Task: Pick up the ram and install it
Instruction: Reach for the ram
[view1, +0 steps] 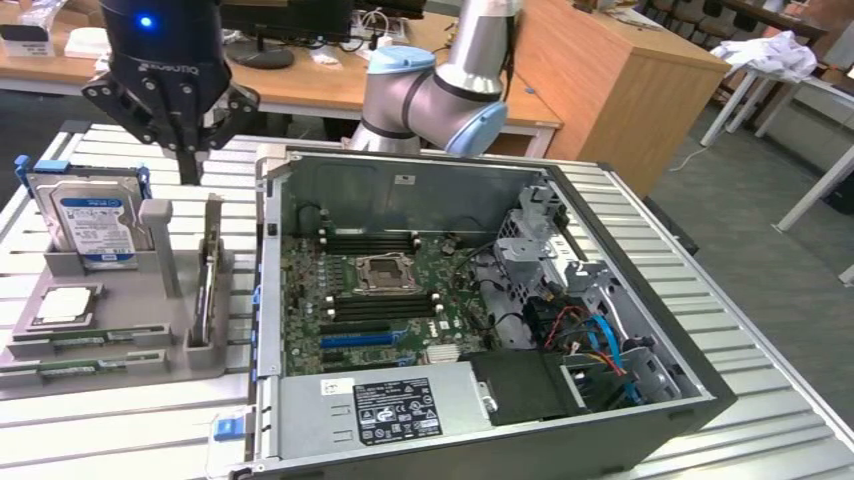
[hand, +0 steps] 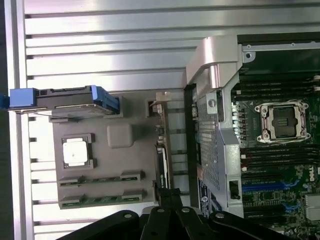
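Note:
A grey holder (view1: 134, 350) sits at the exterior view's left of the open computer case. One expansion card (view1: 210, 290) stands on edge in it, seen edge-on in the wrist view. Two green ram sticks (view1: 87, 342) lie flat in the holder's front slots, and they appear as green sticks (hand: 100, 178) in the wrist view. My gripper (view1: 195, 168) hangs well above the holder's far end, shut and holding nothing. Its dark fingers (hand: 170, 200) line up with the upright card's end. Black memory slots (view1: 380, 240) lie beside the processor socket (view1: 387, 270).
A silver hard drive (view1: 94, 225) in a blue bracket stands at the holder's back, with a processor chip (view1: 67, 303) in front of it. The case's tall metal wall (view1: 267, 300) rises between holder and motherboard. A power supply (view1: 387, 405) fills the case front. The arm's base (view1: 427, 95) stands behind.

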